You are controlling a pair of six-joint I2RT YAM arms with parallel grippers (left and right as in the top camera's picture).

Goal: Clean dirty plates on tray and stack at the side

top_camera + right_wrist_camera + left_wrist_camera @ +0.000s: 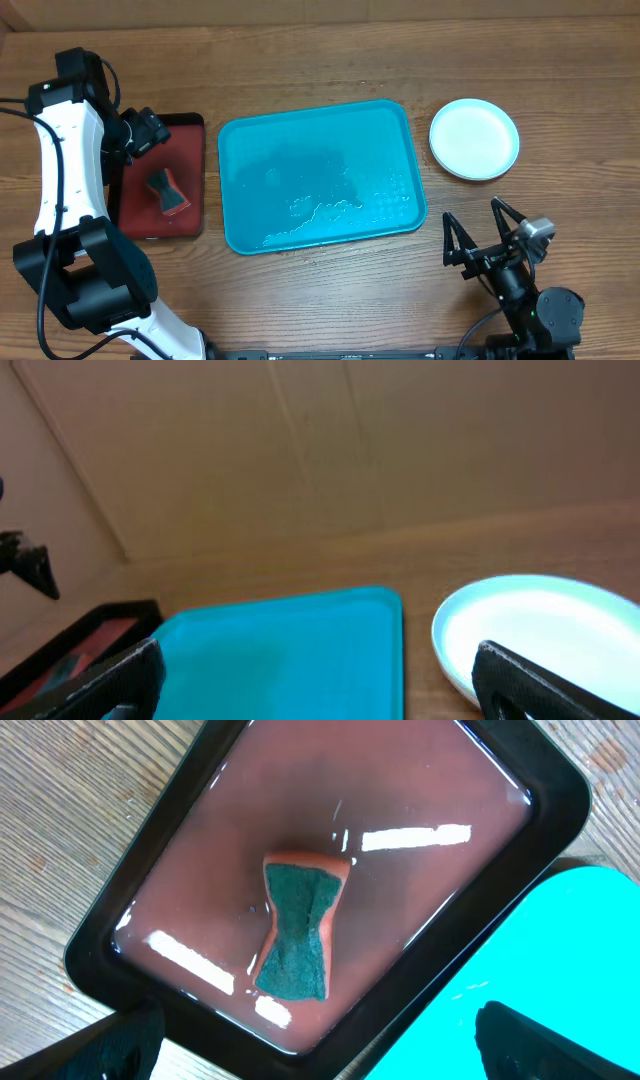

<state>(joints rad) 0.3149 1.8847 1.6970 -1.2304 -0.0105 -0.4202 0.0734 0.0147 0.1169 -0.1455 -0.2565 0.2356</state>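
The teal tray (300, 150) lies mid-table, bare of plates, with water streaks on it. It also shows in the left wrist view (545, 955) and in the right wrist view (280, 650). A pale blue-white plate (474, 138) sits on the table to the tray's right, also in the right wrist view (540, 620). Whether other plates lie under it I cannot tell; no yellow-green plate shows. My left gripper (150, 133) (320, 1050) is open and empty above the dark red tray. My right gripper (475, 232) (320, 685) is open and empty near the front edge, below the plate.
A dark red black-rimmed tray (190, 135) (200, 840) at the left holds shallow liquid and a green-topped orange sponge (168, 192) (298, 925). It also shows in the right wrist view (80, 635). A cardboard wall (300, 440) stands behind the table.
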